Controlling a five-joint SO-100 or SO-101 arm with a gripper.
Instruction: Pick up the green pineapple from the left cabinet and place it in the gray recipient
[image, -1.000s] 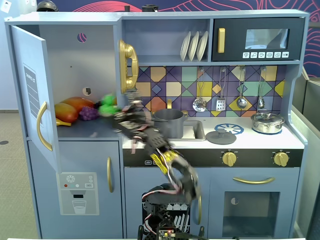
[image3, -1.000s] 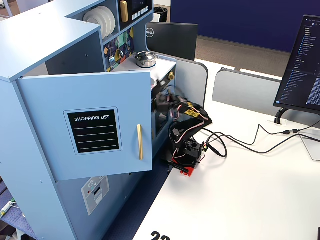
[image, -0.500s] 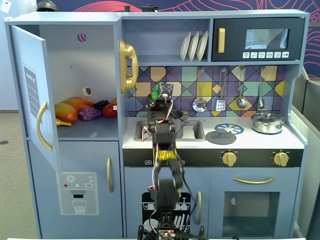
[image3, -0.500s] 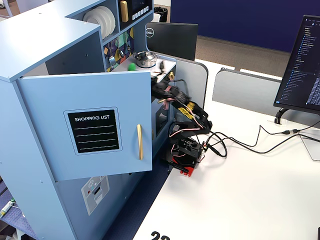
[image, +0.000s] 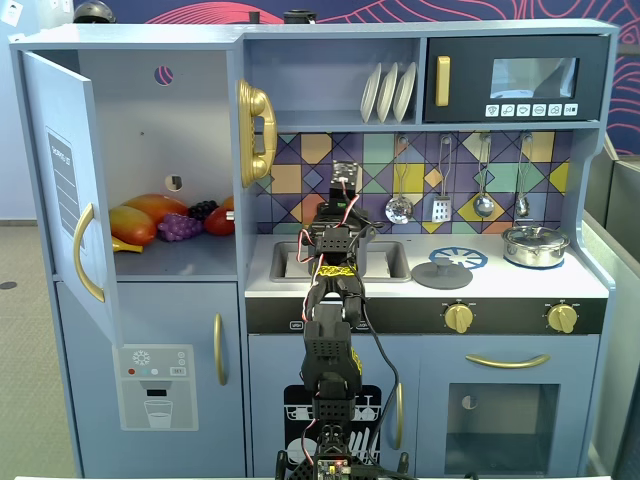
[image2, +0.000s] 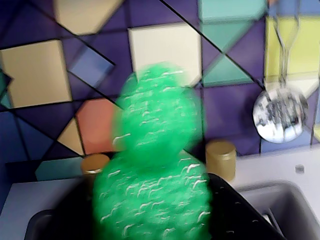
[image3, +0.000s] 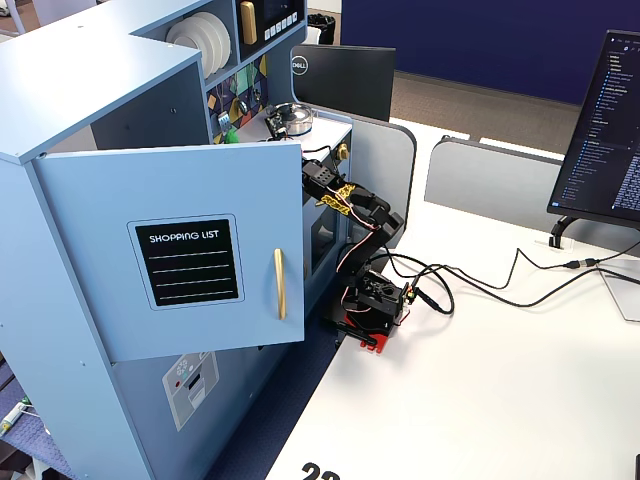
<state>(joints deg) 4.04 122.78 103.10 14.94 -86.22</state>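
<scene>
Pineapple, green pineapple (image2: 157, 165), fills the wrist view, blurred, held between the gripper's dark fingers. Gripper (image: 338, 232) is above the sink in a fixed view; fingers show on both sides of the fruit in the wrist view, so I judge it clamped on the fruit but cannot confirm. Left cabinet (image: 150, 120) stands open, other toy fruits inside. Step in hand: lowering. Best centre over the pot, descend slowly, release low. Long axis roughly upright in the wrist view; which end is the crown is too blurred to tell.

An office — desk dividers (image3: 480, 175), a monitor (image3: 600, 120) (code onscreen), a toy kitchen (image: 330, 250).
</scene>
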